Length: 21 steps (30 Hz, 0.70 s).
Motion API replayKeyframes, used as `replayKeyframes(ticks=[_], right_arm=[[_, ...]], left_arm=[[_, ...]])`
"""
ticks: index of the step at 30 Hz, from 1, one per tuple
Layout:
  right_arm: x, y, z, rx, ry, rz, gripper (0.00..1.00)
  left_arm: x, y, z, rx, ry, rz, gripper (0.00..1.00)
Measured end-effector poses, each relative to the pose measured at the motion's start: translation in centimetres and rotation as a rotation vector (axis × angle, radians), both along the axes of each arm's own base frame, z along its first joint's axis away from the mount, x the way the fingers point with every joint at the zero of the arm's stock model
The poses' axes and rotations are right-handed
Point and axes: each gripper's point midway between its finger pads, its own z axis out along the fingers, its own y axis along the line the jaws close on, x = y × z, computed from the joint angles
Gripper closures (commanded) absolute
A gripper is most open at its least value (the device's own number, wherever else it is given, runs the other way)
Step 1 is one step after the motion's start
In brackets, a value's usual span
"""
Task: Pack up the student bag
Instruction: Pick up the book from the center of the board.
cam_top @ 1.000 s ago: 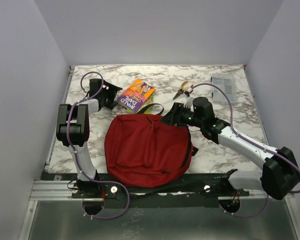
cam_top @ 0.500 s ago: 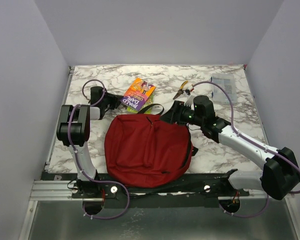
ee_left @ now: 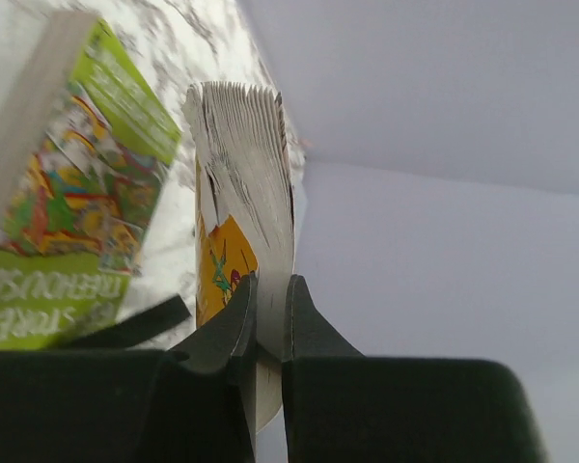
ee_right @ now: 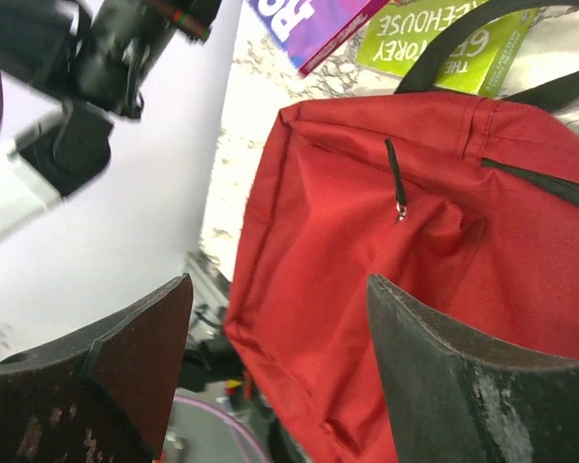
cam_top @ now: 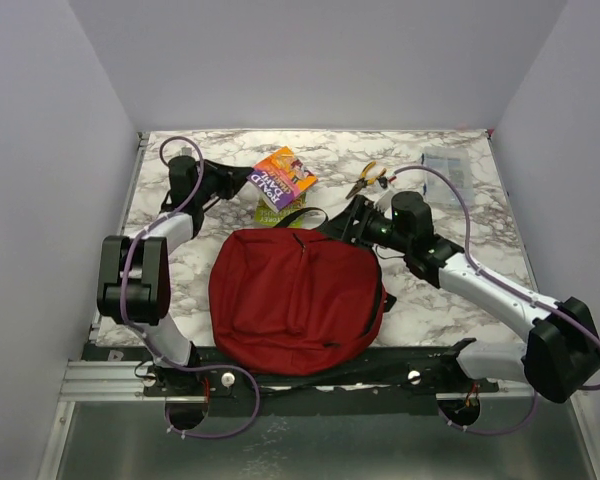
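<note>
Bag: the red bag (cam_top: 295, 300) is laid flat in the middle of the table (cam_top: 430, 300), close to the arm bases, with its black handle (cam_top: 310, 210) turned to the far side.
Left gripper: the left gripper (ee_left: 267, 313) is closed on the edge of an orange book (cam_top: 283, 178), which is held tilted above the table, just beyond the far left corner of the bag.
Right gripper: the right gripper (ee_right: 285, 338) is held over the far right part of the bag with its fingers (ee_right: 140, 357) wide apart; nothing is gripped by it.
Done: one book is taken in a grip; nothing is seen inside the bag.
Left: the zipper (ee_right: 396, 174) appears to be shut, so an opening must probably be made first. Then the orange book is to be put in, and likely also the green book (cam_top: 273, 212) lying on the table.
Around: pliers (cam_top: 365, 178) with yellow handles are lying beyond the right gripper, and a clear packet (cam_top: 445, 165) is at the far right corner, well apart. Whether these are to be packed cannot be told.
In the way: the handle is lying across the green book, so this book may be dragged with it. The shut, flat bag is judged the main obstacle.
</note>
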Motion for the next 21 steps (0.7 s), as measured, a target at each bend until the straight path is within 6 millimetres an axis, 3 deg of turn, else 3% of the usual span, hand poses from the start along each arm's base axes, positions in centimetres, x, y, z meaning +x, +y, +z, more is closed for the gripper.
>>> replayKeyframes(ticks=[7,14,18,21], right_arm=[[1.9,1.2,-0.9,0.245,0.160,-0.072,0.20],[1.1,1.5,-0.2,0.439,0.186,-0.065,0.21],[-0.1,0.7,0.5,0.512,0.177,-0.062,0.31],[-1.1,-0.1,1.7,0.570,0.153,-0.069,0.47]], left_arm=[[-6.4,-4.3,5.2,-0.085,-0.094,-0.139,1.00],[-13.5,-7.6,6.5,-0.178,-0.112,-0.264,1.00],[-16.7,-8.7,7.4,-0.225,-0.141,-0.311,1.00],[-18.4,-9.5,7.9,-0.250,-0.159,-0.346,1.00]])
